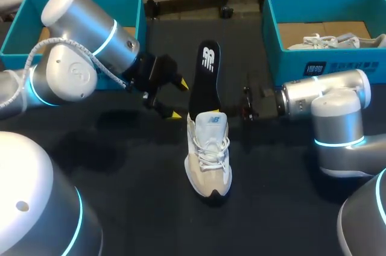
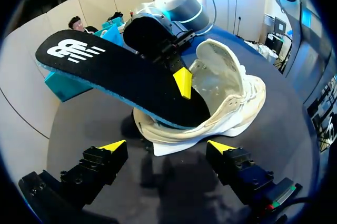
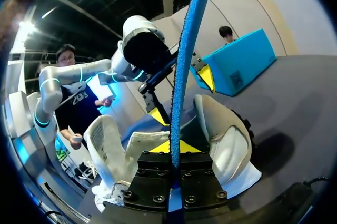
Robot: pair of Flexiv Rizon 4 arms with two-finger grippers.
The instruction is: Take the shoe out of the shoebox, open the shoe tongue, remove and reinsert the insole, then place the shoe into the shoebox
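Sneaker (image 1: pixel 208 159), white and beige, stands on its sole in the middle of the dark table (image 1: pixel 120 165), toe toward the robot, laces slack and tongue (image 1: pixel 211 121) raised off the opening. A black insole (image 1: pixel 205 81) with a blue underside juts from the collar. Its front end is down inside the sneaker, and its heel end, marked with a white logo, is up in the air beyond the heel.

The right gripper (image 3: pixel 171 147) is clamped on the insole just above the collar, one yellow-tipped finger on each face. In the right wrist view only the thin blue edge rises between the fingers. The right arm (image 1: pixel 332 96) comes in low from the right side, level with the sneaker's heel.

The left gripper (image 1: pixel 177 99) hangs just beside the insole on its other side, touching neither it nor the sneaker. Its fingers are spread wide with nothing between them. In the left wrist view the sneaker's side and the sloping insole lie ahead of them. The left arm (image 1: pixel 78 57) comes in from the left back.

At the table's far right a teal shoebox (image 1: pixel 283 57) holds a second white sneaker (image 1: pixel 338 41). At the far left a second teal shoebox (image 1: pixel 15 42) is partly hidden behind the left arm, and most of its inside cannot be seen.
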